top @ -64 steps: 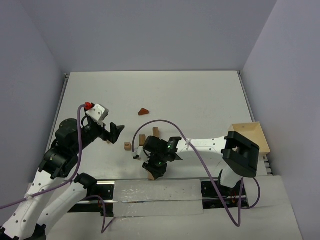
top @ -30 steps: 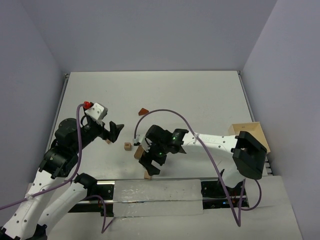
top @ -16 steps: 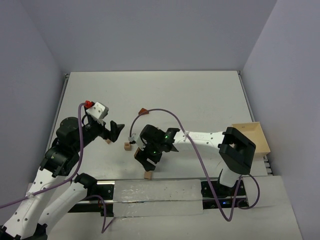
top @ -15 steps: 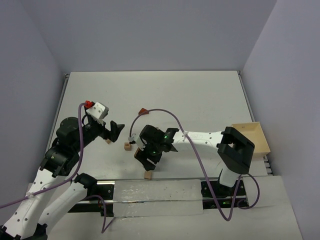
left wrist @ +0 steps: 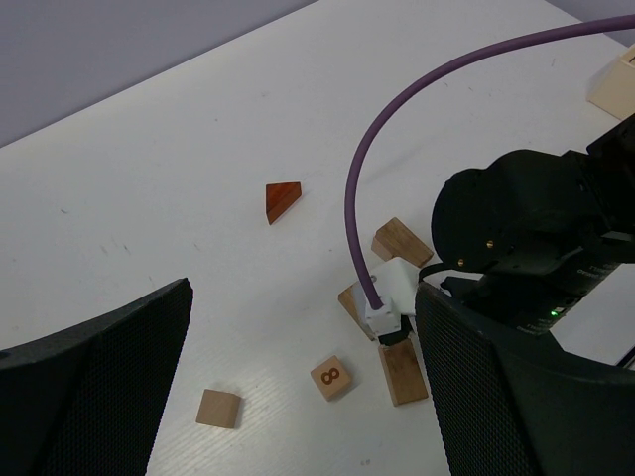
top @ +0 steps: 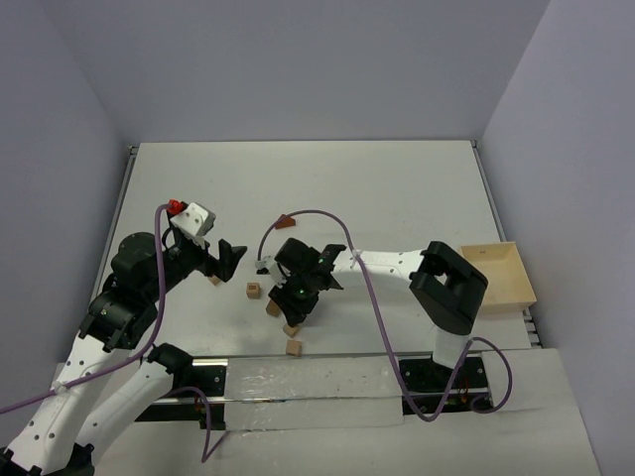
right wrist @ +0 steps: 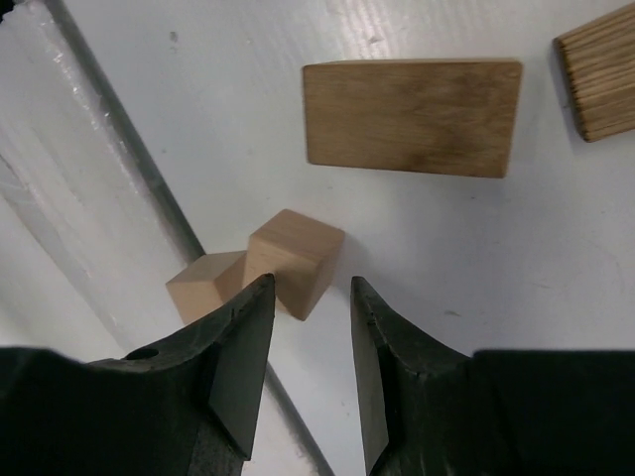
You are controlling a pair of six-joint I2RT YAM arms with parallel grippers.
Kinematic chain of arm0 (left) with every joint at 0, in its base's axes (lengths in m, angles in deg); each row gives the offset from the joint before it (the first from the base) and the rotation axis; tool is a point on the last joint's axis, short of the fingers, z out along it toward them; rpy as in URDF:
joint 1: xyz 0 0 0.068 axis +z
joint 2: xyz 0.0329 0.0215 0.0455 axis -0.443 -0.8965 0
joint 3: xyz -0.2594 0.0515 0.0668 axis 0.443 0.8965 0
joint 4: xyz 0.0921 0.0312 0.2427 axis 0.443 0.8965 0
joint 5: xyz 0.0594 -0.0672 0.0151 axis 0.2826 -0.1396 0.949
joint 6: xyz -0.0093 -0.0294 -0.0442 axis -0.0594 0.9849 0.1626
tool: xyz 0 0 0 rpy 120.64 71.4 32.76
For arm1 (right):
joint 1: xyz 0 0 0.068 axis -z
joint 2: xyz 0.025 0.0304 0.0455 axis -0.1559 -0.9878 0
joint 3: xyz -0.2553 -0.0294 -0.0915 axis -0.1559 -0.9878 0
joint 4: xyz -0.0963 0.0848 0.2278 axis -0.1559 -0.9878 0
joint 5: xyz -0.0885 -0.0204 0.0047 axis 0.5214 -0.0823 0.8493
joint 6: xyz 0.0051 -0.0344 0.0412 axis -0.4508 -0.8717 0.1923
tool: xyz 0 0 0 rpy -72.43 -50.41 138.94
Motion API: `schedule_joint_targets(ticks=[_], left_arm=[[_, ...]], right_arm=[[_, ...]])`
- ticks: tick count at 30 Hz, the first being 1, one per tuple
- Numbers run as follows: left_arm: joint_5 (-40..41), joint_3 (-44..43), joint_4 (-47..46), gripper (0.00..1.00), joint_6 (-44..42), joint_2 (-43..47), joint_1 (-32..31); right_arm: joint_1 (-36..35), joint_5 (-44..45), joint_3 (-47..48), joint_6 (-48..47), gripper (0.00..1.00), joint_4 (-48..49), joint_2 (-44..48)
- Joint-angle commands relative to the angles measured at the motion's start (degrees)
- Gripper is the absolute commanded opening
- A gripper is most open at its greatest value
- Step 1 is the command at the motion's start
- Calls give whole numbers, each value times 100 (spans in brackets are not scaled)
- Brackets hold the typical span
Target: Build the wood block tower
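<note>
No stack stands; the tan wooden blocks lie loose on the white table. My right gripper (top: 291, 312) (right wrist: 311, 283) is open and empty, its tips just short of a tan cube (right wrist: 295, 260) (top: 291, 330), with a second cube (right wrist: 203, 286) (top: 294, 348) close to it by the near edge. A tan brick (right wrist: 412, 116) (left wrist: 402, 372) lies flat beyond. A cube marked 8 (left wrist: 329, 378) (top: 253, 290), a small tan block (left wrist: 217, 408) and a reddish-brown wedge (left wrist: 283, 200) (top: 285, 221) lie apart. My left gripper (top: 230, 256) is open wide and empty above them.
A pale wooden open tray (top: 496, 273) stands at the right edge. The right arm and its purple cable (left wrist: 362, 198) reach over two more bricks (left wrist: 402, 241). A metal rail (right wrist: 119, 139) runs along the table's near edge.
My right gripper has moved back from the near edge toward the table's middle, and its elbow has swung left. A cube stays on the table by the edge. The left arm has not moved.
</note>
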Motion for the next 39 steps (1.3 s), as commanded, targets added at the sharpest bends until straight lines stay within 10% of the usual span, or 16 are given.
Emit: schedule_joint_targets(ticks=[1,39], left_arm=[[-67,-84,-293,99,-27,44,50],[-119,7,-340,99,-46,27,93]], right_arm=[[73,-29,276,65,44,-42,-133],[73,-602,45,-1599,21,-691,-33]])
